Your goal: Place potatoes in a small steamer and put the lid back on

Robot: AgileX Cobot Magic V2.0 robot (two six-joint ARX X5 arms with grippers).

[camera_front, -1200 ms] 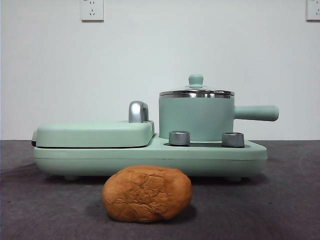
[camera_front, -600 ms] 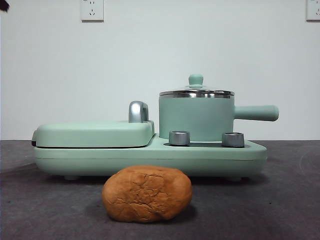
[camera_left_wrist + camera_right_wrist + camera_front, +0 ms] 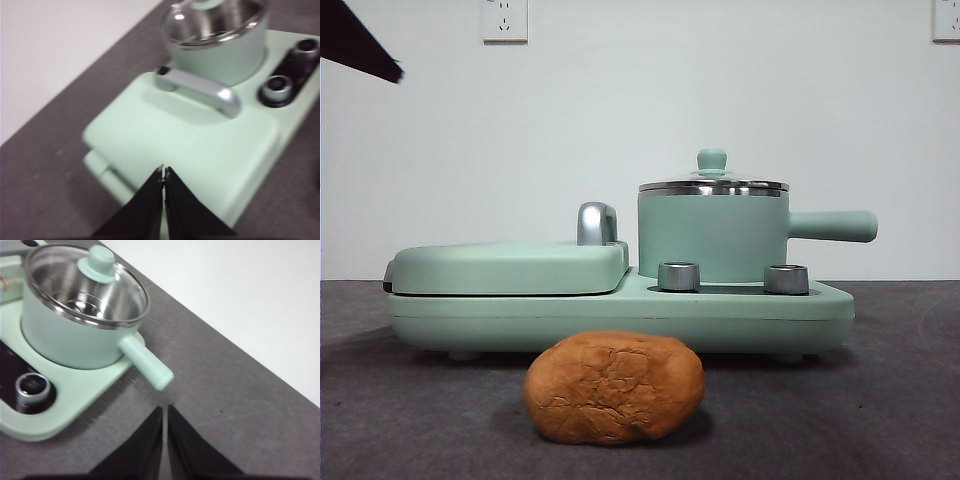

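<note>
The orange-brown potato (image 3: 615, 387) lies on the dark table in front of the appliance, with no gripper near it. The small steamer (image 3: 712, 238) is a mint-green pot with a straight side handle (image 3: 832, 226). It stands on the right of the base, and the glass lid (image 3: 712, 184) sits on it. My left gripper (image 3: 163, 172) is shut and empty above the flat griddle cover (image 3: 190, 140), with the steamer (image 3: 220, 47) beyond it. Shut and empty too, my right gripper (image 3: 164, 410) hovers over bare table by the steamer's handle (image 3: 146, 362); the lid's knob (image 3: 100, 262) shows there.
A black arm tip (image 3: 365, 48) pokes in at the front view's top left corner. The mint-green base (image 3: 620, 315) carries the closed griddle (image 3: 505, 268) with its chrome handle (image 3: 596, 223) and two steel dials (image 3: 679, 276) (image 3: 786, 279). A white wall stands behind.
The black arm tip has pushed further into the front view from the top left corner. The potato, the steamer and the lid have not moved.
</note>
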